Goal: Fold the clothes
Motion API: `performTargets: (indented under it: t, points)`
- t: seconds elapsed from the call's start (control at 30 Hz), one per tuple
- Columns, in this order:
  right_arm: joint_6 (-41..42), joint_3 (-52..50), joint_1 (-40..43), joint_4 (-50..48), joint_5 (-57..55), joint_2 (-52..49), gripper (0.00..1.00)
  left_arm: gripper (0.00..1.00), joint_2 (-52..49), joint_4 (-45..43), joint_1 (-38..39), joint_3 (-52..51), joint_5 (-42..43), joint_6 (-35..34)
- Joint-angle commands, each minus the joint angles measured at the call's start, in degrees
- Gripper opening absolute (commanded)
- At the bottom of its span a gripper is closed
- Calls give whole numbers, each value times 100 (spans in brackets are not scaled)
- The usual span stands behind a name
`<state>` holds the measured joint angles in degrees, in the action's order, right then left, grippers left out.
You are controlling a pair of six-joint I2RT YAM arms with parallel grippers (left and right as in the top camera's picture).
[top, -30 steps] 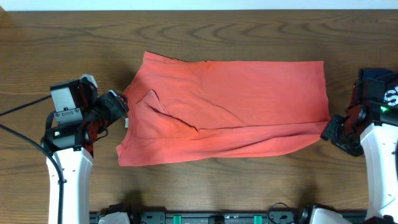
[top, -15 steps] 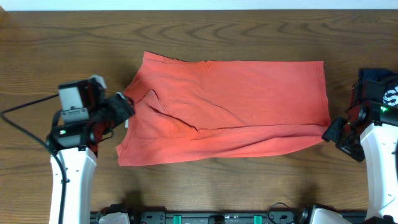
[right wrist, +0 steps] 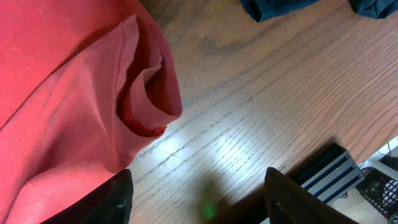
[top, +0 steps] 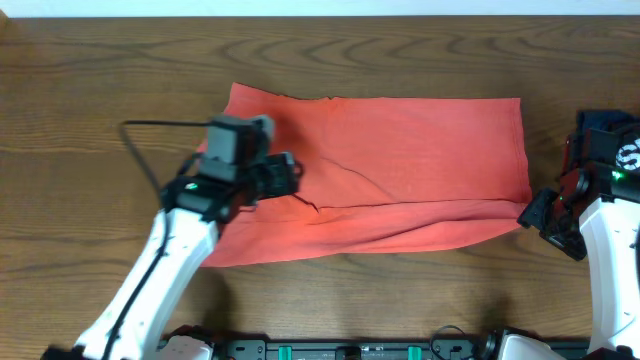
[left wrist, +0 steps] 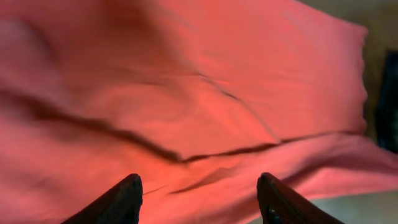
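Note:
The red-orange T-shirt lies spread across the middle of the table, plain side up, with a long crease along its lower part. No lettering or neck tag shows. My left gripper is open above the shirt's left part. In the left wrist view its fingers are spread wide over wrinkled red cloth and hold nothing. My right gripper is open above the bare table beside the shirt's lower right corner. In the right wrist view its fingers are empty, just below the curled hem corner.
A dark blue cloth lies at the right table edge behind the right arm, and it also shows in the right wrist view. A black rail runs along the table's front edge. A black cable trails from the left arm.
My left arm has swung right, from the shirt's left edge to above its left part. The shirt's left edge is partly hidden under the arm. The right arm has hardly moved.

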<state>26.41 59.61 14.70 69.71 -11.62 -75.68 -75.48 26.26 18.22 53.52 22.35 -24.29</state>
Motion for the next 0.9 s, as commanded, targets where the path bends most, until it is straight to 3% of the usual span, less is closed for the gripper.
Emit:
performTargets:
  t: [0.0,0.43,0.6,0.87]
  points:
    - [94,76,109,15,-96,42,66,61,-420,-446,549,114,415,-291]
    - [96,74,109,15,-79,42,66,61,-1823,-3145,2597,114,570,-774]
    - [96,74,109,15,-76,42,66,61,-2170,-4074,3047,114,483,-793]
    - [94,74,107,-7,-35,42,66,61,-2761,-4872,3276,114,492,-1631]
